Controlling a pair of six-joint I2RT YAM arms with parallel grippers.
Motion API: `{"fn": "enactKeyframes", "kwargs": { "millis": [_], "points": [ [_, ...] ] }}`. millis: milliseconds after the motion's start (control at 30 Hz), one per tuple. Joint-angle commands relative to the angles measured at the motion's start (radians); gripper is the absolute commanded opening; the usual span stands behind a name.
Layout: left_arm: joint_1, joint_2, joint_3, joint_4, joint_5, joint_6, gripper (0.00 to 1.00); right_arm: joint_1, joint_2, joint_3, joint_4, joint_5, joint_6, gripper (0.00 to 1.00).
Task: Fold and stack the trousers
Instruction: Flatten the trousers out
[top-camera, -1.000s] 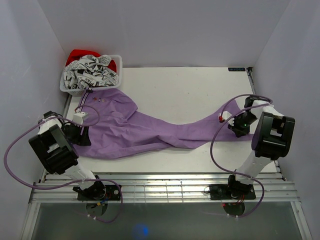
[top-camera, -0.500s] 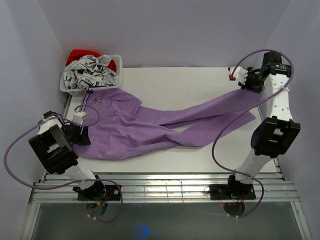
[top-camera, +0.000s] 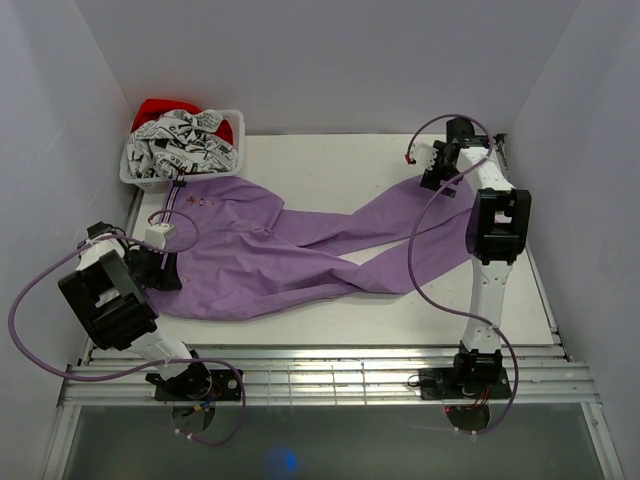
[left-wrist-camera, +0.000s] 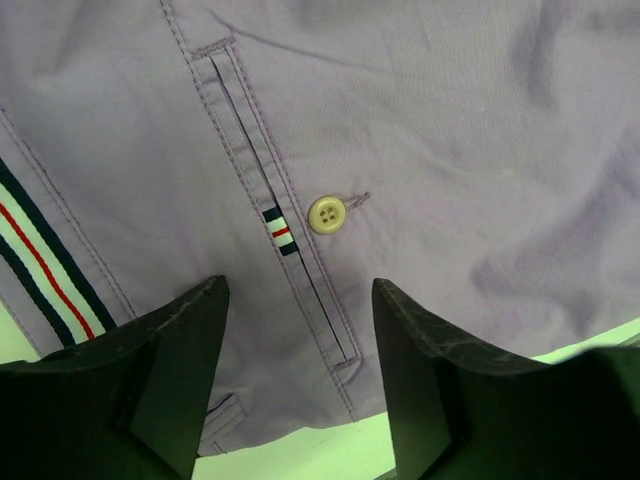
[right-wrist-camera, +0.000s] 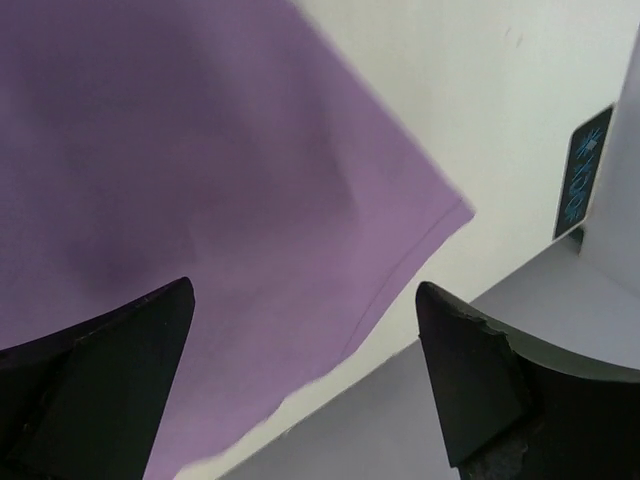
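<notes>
Left claw (left-wrist-camera: 300, 287): released, fingers spread, low over the waist end of the trousers (top-camera: 270, 260). Your wrist view shows a back pocket slit (left-wrist-camera: 290, 270) and its button (left-wrist-camera: 327, 214) just beyond the tips, with the striped waistband (left-wrist-camera: 40, 260) off to the left.
Trousers: flat on the bench (top-camera: 370, 165), waist at the left, both legs running to the right – one towards the back right corner, the other ending in front of it.
Right claw (right-wrist-camera: 305, 288): released, fingers wide apart and nothing between them, above the end of the rear leg. Its hem (right-wrist-camera: 410, 260) lies just under the claw.
Count: one pair of trousers with two legs, one button in your left wrist view, one basket (top-camera: 135, 172), two claws.
Basket: back left corner, heaped with patterned grey-and-white cloth and something red. The waist's far corner lies just beside it.
Edges: the waist reaches the left edge beside your left claw. The rear hem stops short of the back right corner, where a dark label (right-wrist-camera: 585, 170) is fixed.
Room: bare bench behind the legs in the middle, and a bare strip along the near side – walls stand close on three sides.
</notes>
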Motion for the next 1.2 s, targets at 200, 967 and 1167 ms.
{"fn": "enactKeyframes", "kwargs": {
  "millis": [200, 967, 1167],
  "points": [
    [-0.001, -0.039, 0.094, -0.083, 0.113, -0.002, 0.74, -0.266, -0.561, -0.421, -0.227, -0.233, -0.277, 0.94],
    [-0.003, -0.007, 0.103, -0.114, 0.107, -0.018, 0.73, -0.365, -0.420, -0.731, -0.064, -0.362, -0.740, 0.88],
    [-0.003, 0.010, 0.118, -0.114, 0.102, -0.034, 0.73, -0.354, -0.330, -0.730, -0.108, -0.339, -0.717, 0.69]
  ]
}}
